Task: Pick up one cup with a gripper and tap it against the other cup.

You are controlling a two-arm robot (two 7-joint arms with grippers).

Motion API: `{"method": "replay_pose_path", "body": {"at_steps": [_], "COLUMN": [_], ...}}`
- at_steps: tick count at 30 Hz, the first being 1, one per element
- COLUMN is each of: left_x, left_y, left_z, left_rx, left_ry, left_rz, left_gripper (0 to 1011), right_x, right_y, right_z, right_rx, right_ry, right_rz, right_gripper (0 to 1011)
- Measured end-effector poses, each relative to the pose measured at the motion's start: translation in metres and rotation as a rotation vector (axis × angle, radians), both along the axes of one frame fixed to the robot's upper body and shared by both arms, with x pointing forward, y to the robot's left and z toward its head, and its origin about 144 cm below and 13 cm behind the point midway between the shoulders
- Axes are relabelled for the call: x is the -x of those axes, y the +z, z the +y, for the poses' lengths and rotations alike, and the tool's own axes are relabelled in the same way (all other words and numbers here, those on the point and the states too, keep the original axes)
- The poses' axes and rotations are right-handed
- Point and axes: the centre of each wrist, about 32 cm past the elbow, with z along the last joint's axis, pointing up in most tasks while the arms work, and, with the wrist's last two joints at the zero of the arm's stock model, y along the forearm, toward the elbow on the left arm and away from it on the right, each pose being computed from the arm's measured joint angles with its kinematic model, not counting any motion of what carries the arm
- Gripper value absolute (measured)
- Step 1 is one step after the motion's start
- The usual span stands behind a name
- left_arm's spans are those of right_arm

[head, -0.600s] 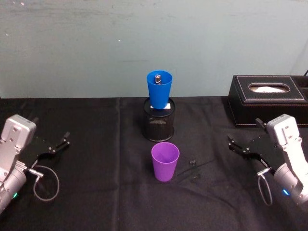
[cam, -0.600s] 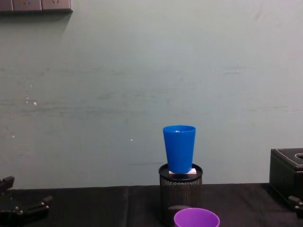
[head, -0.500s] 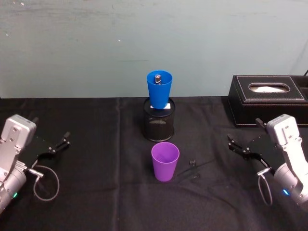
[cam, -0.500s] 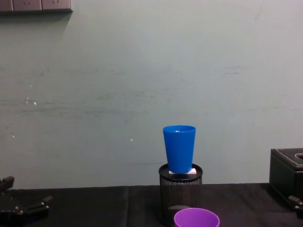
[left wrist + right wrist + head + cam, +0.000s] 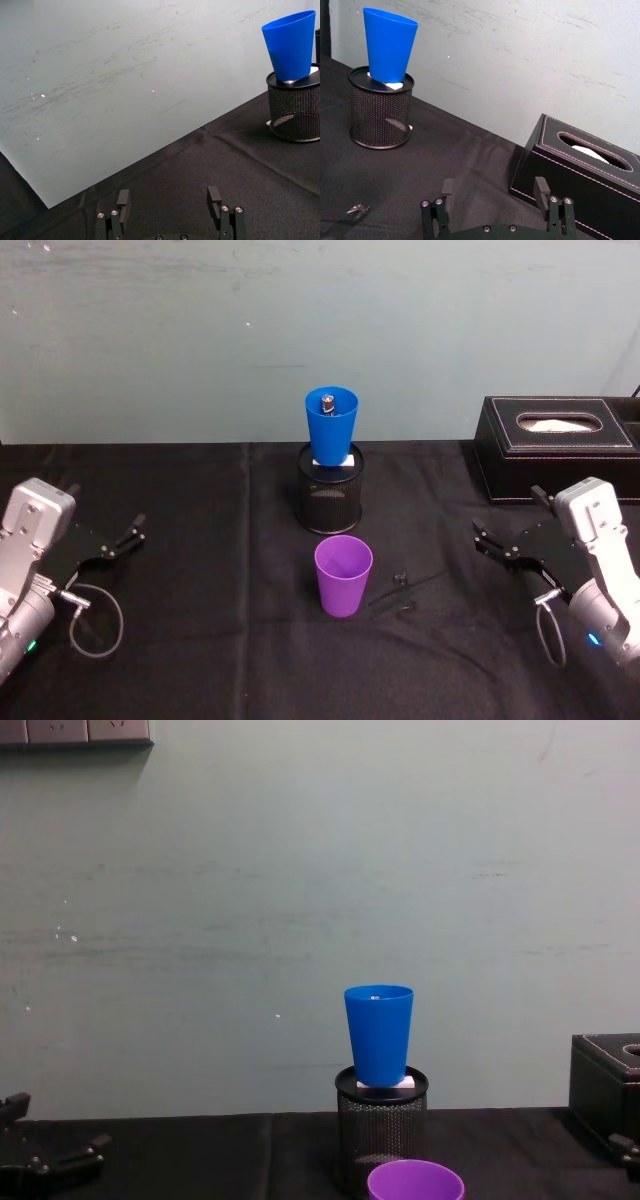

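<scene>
The purple cup (image 5: 343, 575) stands upright on the black cloth in the middle; its rim (image 5: 415, 1182) shows low in the chest view. Behind it the blue cup (image 5: 330, 426) sits upright on top of a black mesh cylinder holder (image 5: 330, 498), also seen as the blue cup (image 5: 379, 1034), (image 5: 291, 46), (image 5: 388, 44). My left gripper (image 5: 112, 541) rests open at the far left of the table, empty. My right gripper (image 5: 503, 546) rests open at the right, empty. Both are well apart from the cups. The left gripper (image 5: 171, 207) and right gripper (image 5: 495, 198) show spread fingers.
A black tissue box (image 5: 557, 445) stands at the back right, close behind my right gripper. Small black clips (image 5: 401, 592) lie just right of the purple cup. A cable loop (image 5: 95, 620) hangs by the left arm. A pale wall runs along the table's back.
</scene>
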Motion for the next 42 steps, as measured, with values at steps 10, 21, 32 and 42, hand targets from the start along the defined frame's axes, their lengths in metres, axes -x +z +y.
{"method": "replay_pose_path", "body": {"at_steps": [10, 21, 32, 42], "left_x": [0.0, 0.0, 0.0, 0.0], "left_y": [0.0, 0.0, 0.0, 0.0], "left_z": [0.0, 0.0, 0.0, 0.0], "left_rx": [0.0, 0.0, 0.0, 0.0], "left_ry": [0.0, 0.0, 0.0, 0.0], "left_rz": [0.0, 0.0, 0.0, 0.0], "left_gripper": [1000, 1000, 1000, 1000], "right_x": [0.0, 0.0, -0.003, 0.022], "right_y": [0.0, 0.0, 0.007, -0.003], "right_z": [0.0, 0.0, 0.0, 0.01], "right_rx": [0.0, 0.0, -0.032, -0.182], "right_ry": [0.0, 0.0, 0.035, 0.235], "right_rz": [0.0, 0.0, -0.045, 0.01], "right_gripper": [1003, 1003, 1003, 1003]}}
